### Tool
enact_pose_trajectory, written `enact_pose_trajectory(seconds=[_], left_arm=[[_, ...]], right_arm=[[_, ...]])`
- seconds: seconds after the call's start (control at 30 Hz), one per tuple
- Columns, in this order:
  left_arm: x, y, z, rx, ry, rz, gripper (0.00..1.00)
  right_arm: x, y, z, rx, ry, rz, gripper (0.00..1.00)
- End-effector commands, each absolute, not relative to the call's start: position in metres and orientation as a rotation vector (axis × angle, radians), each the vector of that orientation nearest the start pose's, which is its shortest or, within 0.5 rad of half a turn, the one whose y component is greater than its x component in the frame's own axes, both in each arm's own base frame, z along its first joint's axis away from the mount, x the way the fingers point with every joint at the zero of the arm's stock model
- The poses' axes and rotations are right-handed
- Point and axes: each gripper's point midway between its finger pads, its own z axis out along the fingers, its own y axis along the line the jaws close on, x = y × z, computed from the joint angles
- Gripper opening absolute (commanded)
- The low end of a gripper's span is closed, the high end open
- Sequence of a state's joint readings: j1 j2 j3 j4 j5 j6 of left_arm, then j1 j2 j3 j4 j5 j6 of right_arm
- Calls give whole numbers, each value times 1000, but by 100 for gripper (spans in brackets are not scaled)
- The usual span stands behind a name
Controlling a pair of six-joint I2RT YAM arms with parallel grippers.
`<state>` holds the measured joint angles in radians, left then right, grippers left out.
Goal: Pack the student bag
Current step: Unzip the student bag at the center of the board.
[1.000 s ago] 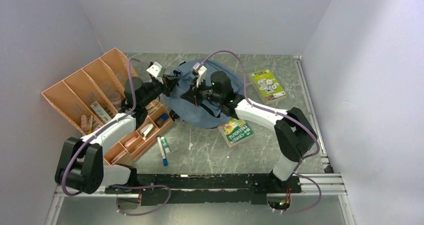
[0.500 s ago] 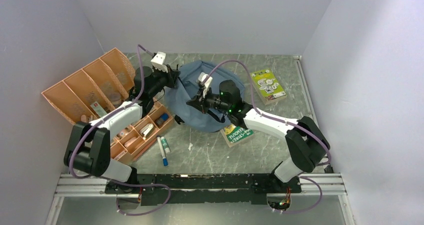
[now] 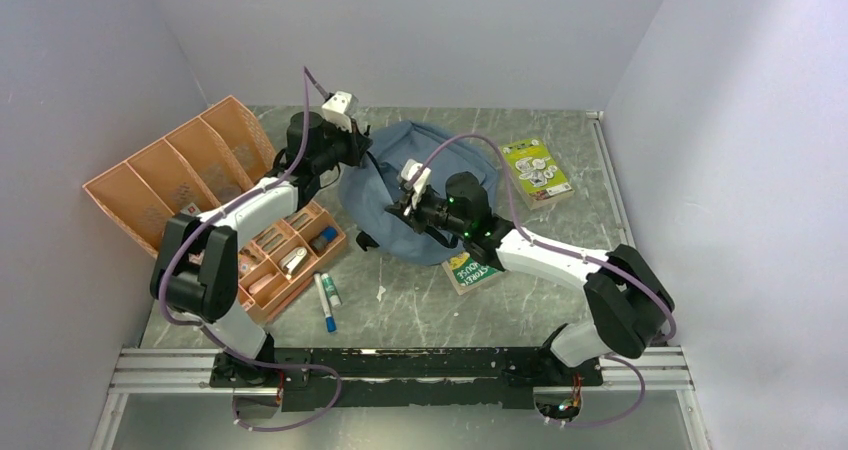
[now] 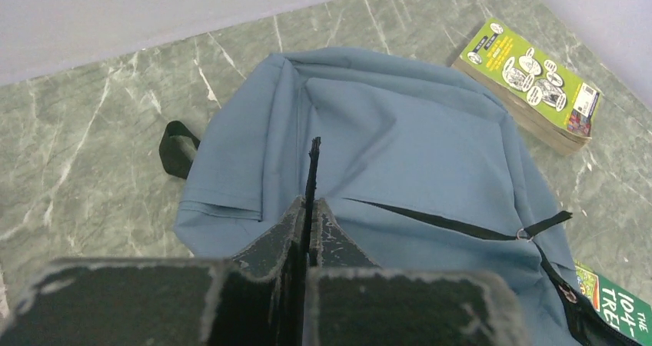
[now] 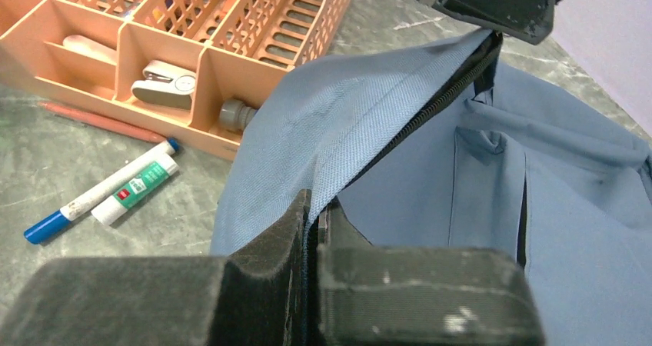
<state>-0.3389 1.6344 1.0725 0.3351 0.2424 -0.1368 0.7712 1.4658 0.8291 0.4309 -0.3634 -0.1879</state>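
The grey-blue student bag [image 3: 445, 150] lies at the middle back of the table. My left gripper [image 3: 364, 154] is at its left back edge, shut on a thin black zipper trim strip [image 4: 312, 169] and holding it up over the bag [image 4: 415, 146]. My right gripper [image 3: 398, 204] is over the bag's near left part, shut on the bag's fabric edge beside the zipper [image 5: 338, 154]. The edge is stretched taut between the two grippers, and the left gripper [image 5: 484, 4] shows at the top of the right wrist view. The bag's inside [image 5: 492, 184] is partly open to view.
An orange compartment tray [image 3: 160, 185] with small items stands at the left. A blue marker [image 3: 325, 310] and a glue stick [image 5: 134, 186] lie in front of it. A yellow-green book [image 3: 535, 170] lies at the back right, and a green book [image 3: 472, 266] lies under the right forearm.
My left gripper has moved back and to the right, still holding the bag's edge. My right gripper has shifted slightly right and nearer. The edge is now stretched between them.
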Motion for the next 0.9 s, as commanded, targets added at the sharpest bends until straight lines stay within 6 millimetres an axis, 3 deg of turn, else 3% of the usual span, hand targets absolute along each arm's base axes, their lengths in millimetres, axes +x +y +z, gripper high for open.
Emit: enact_pose_trajectory(seconds=[0.0, 0.1, 0.2, 0.33, 0.57, 0.87], left_arm=[[489, -153, 265, 244, 1599, -349, 5], [478, -151, 267, 279, 1579, -367, 5], [482, -136, 259, 232, 1608, -383, 5], [498, -122, 253, 191, 1647, -419, 5], [530, -134, 237, 257, 1672, -480, 5], [565, -127, 201, 239, 1727, -407, 5]], right_arm=[[250, 356, 171, -1131, 1539, 804, 0], [250, 352, 169, -1129, 1551, 791, 0], [237, 350, 173, -1166, 1521, 832, 0], [220, 345, 171, -1231, 1514, 852, 0], [189, 339, 152, -1361, 1512, 881, 0], [173, 335, 161, -1362, 1470, 915, 0]])
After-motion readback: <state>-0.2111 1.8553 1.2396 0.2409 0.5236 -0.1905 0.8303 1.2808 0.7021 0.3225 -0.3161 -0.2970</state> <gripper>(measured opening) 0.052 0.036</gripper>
